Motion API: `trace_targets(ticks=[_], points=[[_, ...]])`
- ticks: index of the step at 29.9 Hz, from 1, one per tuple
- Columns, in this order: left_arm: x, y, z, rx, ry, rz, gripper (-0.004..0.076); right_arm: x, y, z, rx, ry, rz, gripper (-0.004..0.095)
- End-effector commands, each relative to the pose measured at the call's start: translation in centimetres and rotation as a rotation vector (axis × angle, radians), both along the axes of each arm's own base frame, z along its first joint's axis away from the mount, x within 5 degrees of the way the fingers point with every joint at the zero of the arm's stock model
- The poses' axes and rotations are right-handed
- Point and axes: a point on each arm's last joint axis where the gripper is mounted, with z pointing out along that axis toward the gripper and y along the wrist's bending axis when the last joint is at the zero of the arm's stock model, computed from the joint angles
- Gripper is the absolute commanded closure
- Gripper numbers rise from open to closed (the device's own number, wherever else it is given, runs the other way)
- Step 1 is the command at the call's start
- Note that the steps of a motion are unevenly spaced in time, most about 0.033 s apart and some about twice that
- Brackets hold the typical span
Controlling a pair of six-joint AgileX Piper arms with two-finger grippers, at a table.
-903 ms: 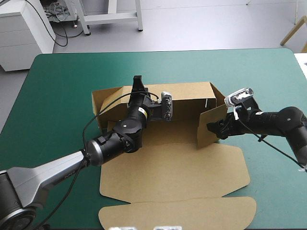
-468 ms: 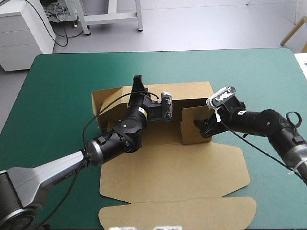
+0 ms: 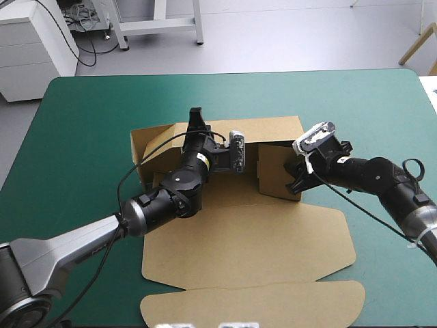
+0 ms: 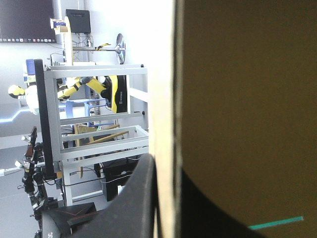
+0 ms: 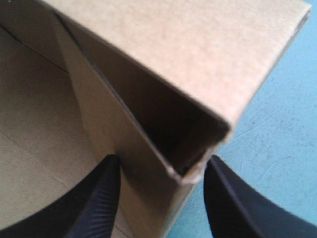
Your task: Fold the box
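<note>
The part-folded brown cardboard box (image 3: 246, 239) sits mid-way on the teal-green tabletop (image 3: 89, 116), its rear wall (image 3: 273, 130) pinched upright by the black-fingered left claw (image 3: 196, 116) while the right claw (image 3: 295, 183), fingers apart, straddles the side wall (image 3: 273, 171), probably to tuck it inward.

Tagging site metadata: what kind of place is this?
Probably a robotics lab: a left arm and right arm working a brown box on a teal-green table, white cabinet and loose cables on the floor beyond.
</note>
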Motion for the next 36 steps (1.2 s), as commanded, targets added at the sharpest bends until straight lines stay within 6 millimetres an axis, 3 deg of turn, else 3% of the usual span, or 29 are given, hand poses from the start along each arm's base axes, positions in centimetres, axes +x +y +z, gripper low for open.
trace_targets(ticks=[1,11,19,31,36], points=[[-0.8,-0.9,0.4,-0.106,0.048,-0.055,0.0734,-0.3,0.4,1.7,0.051,-0.044,0.005,0.0568],[-0.8,-0.9,0.4,-0.121,0.059,-0.047,0.0734,-0.3,0.4,1.7,0.042,-0.048,0.017,0.0918],[-1.1,-1.1,0.6,-0.144,0.058,-0.044,0.0714,-0.3,0.4,1.7,0.045,-0.044,0.013,0.0927],[-6.3,-2.6,2.7,-0.113,0.018,-0.060,0.0276,-0.3,0.3,1.7,0.050,-0.037,-0.006,0.0927],[-10.0,-3.3,3.7,-0.089,-0.007,-0.084,0.0211,-0.3,0.3,1.6,0.052,-0.030,-0.014,0.0927]])
